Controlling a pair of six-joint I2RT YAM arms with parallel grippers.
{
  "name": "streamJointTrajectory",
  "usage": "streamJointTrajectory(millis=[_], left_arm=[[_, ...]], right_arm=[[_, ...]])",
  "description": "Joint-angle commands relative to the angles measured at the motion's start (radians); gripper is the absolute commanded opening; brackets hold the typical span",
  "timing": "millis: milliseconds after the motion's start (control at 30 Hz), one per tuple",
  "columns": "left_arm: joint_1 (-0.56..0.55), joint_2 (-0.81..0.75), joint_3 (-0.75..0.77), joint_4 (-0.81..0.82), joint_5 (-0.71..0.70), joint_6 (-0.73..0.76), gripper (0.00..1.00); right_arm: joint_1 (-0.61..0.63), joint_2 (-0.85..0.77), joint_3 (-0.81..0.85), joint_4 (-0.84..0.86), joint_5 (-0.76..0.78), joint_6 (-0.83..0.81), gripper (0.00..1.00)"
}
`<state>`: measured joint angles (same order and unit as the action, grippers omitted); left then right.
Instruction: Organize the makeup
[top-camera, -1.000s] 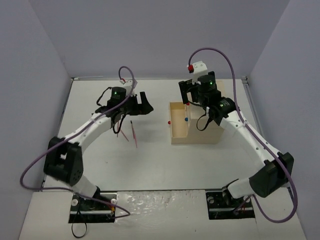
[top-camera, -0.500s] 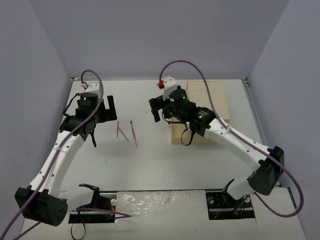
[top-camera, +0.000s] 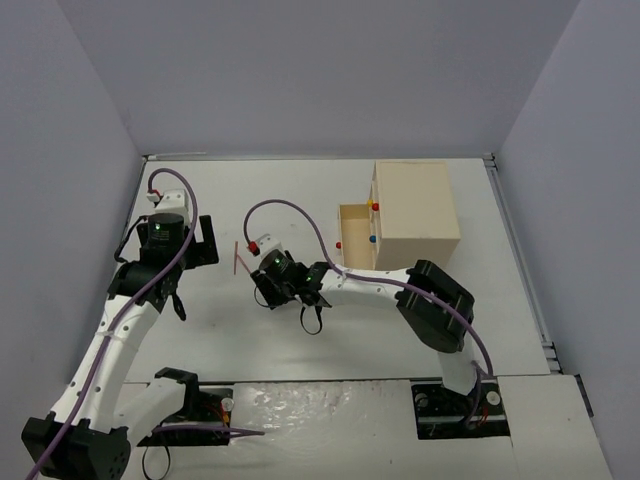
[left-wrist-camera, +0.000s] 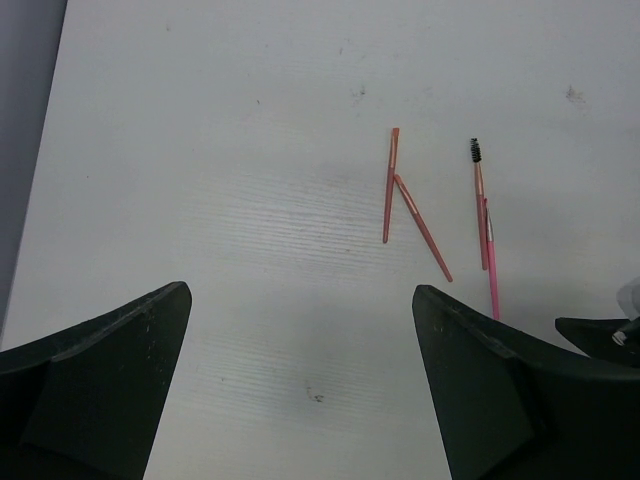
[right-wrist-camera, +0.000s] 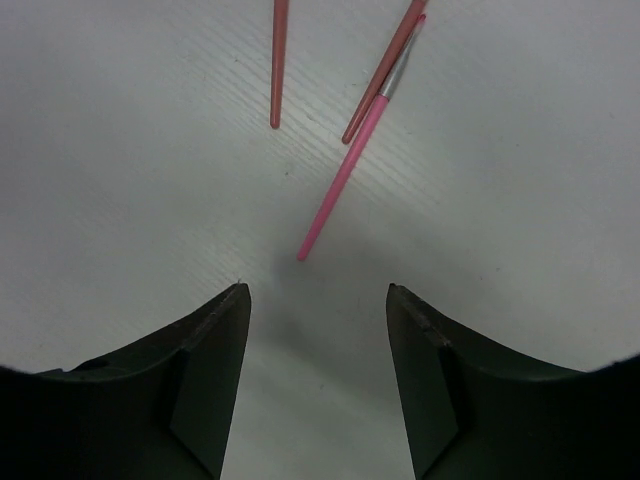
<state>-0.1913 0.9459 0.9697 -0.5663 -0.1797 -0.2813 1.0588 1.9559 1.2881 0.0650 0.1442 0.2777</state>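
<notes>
Black left gripper (left-wrist-camera: 300, 298) stood released, empty, black right gripper (right-wrist-camera: 316, 292) hung parted, grasping nothing, thin bright-pink pencil (right-wrist-camera: 346, 170) lay at its twelve o'clock.

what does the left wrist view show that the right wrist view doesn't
Only the left wrist view: the black-bristled brush tip, and two salmon pencils meeting in a V, seen whole. Only the right wrist view: the pink pencil's silver collar up close, its end just ahead of the right jaws. Both: that pink pencil on the white table.
</notes>
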Motion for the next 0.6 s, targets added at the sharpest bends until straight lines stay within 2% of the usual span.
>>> streamJointTrajectory(millis=[0,133,267,567], left_arm=[[0.012,-0.021,0.006,0.059,-0.014,0.021,0.91],[0.025,-0.030,0.004,0.062,-0.004,0.019,0.91],[0.036,-0.029,0.003,0.062,0.012,0.016,0.91],[0.046,-0.035,-0.003,0.063,0.014,0.016,0.91]], right_arm=[[-0.006,0.033,0.059,0.105,0.061,0.041,0.48],[-0.005,0.085,0.072,0.130,0.076,0.044,0.41],[-0.005,0.133,0.086,0.137,0.102,0.049,0.38],[-0.028,0.164,0.062,0.106,0.200,0.107,0.25]])
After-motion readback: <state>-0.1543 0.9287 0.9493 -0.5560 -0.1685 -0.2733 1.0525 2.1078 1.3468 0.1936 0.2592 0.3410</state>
